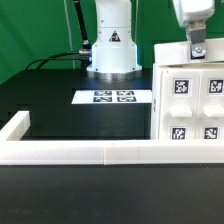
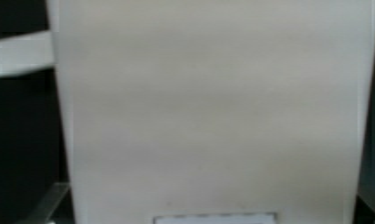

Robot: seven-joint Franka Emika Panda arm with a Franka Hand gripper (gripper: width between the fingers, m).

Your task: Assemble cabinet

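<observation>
Gripper [image 1: 197, 48] above cabinet [image 1: 190, 100], white, tagged panels

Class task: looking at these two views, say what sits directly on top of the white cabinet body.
The end effector holds a white block at the cabinet's top edge. The contact itself is hidden, but the jaws have closed on the block. The white block shows on top.

Matt white plastic, smooth and unmarked but for paper-like black-and-white tags, on the cabinet [image 1: 190, 100] [image 2: 202, 110]. Left of the cabinet in the exterior view, flat matt white sheet for the marker board [image 1: 112, 97] lying on the dull black table [image 1: 50, 95]. In front of the cabinet, smooth white plastic-looking rail frame [image 1: 90, 152]; behind the marker board, glossy white moulded casing on the arm's base [image 1: 111, 45].
</observation>
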